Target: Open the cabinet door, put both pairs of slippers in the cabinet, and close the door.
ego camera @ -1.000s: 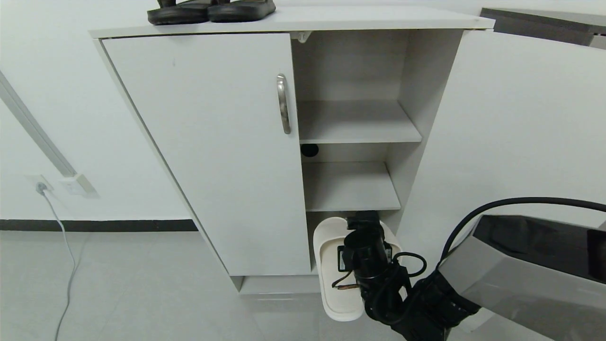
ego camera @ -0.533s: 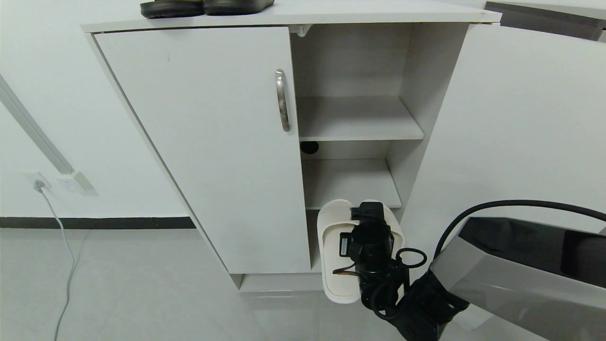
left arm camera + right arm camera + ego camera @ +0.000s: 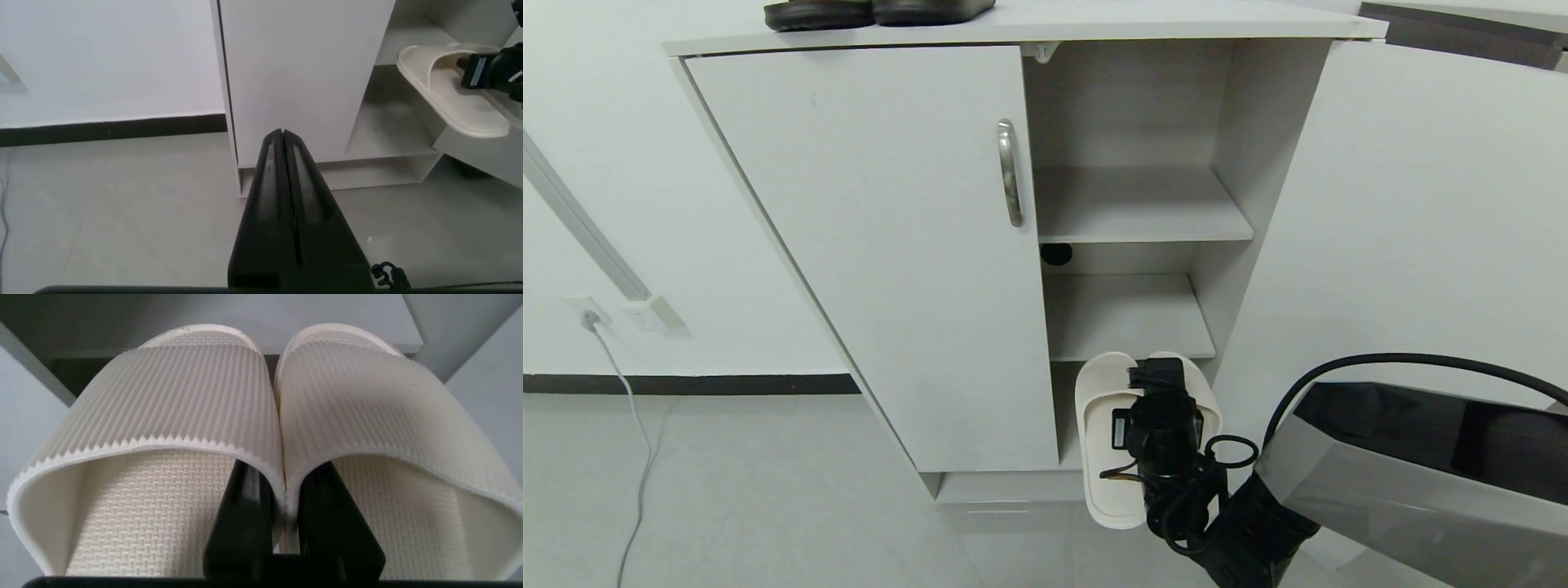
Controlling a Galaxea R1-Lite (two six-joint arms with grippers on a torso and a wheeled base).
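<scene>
Cream ribbed foam slippers (image 3: 1104, 429), pinched by the right gripper (image 3: 284, 508), hover seemingly at the open white cabinet's (image 3: 866, 245) lowest bay; black rubber pair (image 3: 874, 11) waits on top; left gripper (image 3: 282, 140) closed, empty.

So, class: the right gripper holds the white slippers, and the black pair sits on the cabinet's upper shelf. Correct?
No: the head view shows the black pair on top of the cabinet, not on its upper shelf. The right gripper does hold the white slippers.
</scene>
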